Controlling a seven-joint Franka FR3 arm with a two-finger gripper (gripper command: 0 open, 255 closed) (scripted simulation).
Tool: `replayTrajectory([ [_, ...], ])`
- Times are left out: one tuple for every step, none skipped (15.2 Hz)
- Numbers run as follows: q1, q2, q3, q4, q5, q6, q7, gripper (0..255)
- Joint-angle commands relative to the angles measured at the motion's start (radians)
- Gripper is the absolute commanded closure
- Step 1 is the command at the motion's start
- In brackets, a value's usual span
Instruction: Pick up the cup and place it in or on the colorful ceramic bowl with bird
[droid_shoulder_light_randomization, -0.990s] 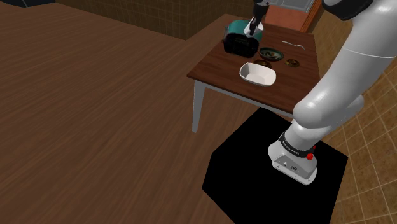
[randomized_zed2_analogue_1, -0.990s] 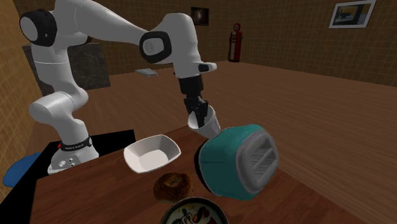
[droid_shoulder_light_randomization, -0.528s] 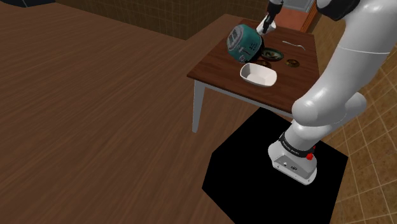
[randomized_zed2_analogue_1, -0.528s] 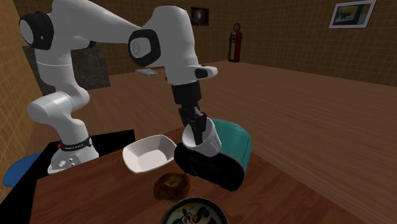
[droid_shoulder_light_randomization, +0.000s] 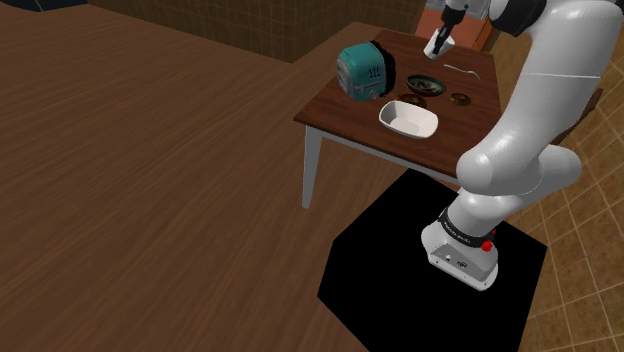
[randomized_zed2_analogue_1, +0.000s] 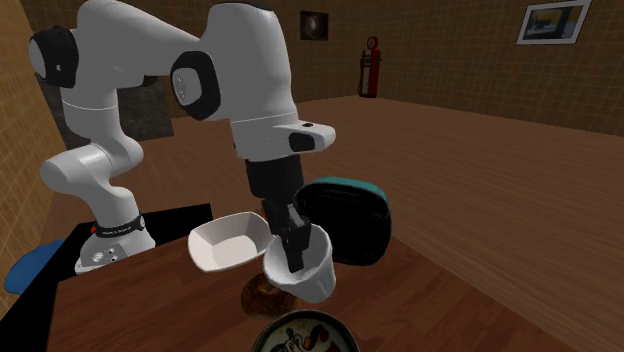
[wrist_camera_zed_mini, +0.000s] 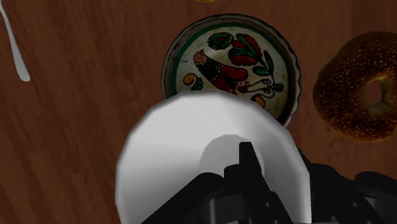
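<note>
My gripper (randomized_zed2_analogue_1: 290, 243) is shut on a white cup (randomized_zed2_analogue_1: 302, 265), one finger inside it and one outside its wall. The cup hangs tilted in the air above the table. In the wrist view the cup (wrist_camera_zed_mini: 210, 159) sits just short of the colorful bowl with a bird (wrist_camera_zed_mini: 232, 63), overlapping its near rim, and a finger (wrist_camera_zed_mini: 250, 162) reaches into the cup. In the shoulder view the gripper (droid_shoulder_light_randomization: 440, 38) and cup (droid_shoulder_light_randomization: 436, 44) hover beyond the bowl (droid_shoulder_light_randomization: 426, 86). The bowl's rim (randomized_zed2_analogue_1: 305, 335) shows just below the cup.
A teal toaster (randomized_zed2_analogue_1: 345, 222) lies on its side on the brown table (droid_shoulder_light_randomization: 345, 115) behind the cup. A white rectangular dish (randomized_zed2_analogue_1: 228, 240) and a bagel (wrist_camera_zed_mini: 359, 89) lie beside the bowl. A pale spoon (wrist_camera_zed_mini: 16, 44) lies farther off. The black stand (droid_shoulder_light_randomization: 430, 260) sits in front of the table.
The gripper carried the cup away from the toaster and down toward the bird bowl. The toaster tumbled over and shifted toward the shoulder view's left.
</note>
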Motion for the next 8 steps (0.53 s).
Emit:
replayTrajectory([
  [-0.027, 0.04, -0.003, 0.046, 0.02, -0.005, -0.033, 255],
  [-0.027, 0.042, -0.002, 0.034, 0.02, 0.008, -0.033, 255],
  [-0.026, 0.043, -0.001, 0.023, 0.021, 0.02, -0.033, 255],
  [-0.026, 0.045, -0.001, 0.012, 0.021, 0.033, -0.033, 255],
  [-0.026, 0.047, 0.0, 0.001, 0.022, 0.045, -0.033, 255],
  [-0.026, 0.049, 0.0, -0.009, 0.023, 0.058, -0.034, 255],
  [-0.025, 0.051, 0.001, -0.019, 0.023, 0.07, -0.034, 255],
  [-0.025, 0.054, 0.001, -0.029, 0.024, 0.082, -0.034, 255],
])
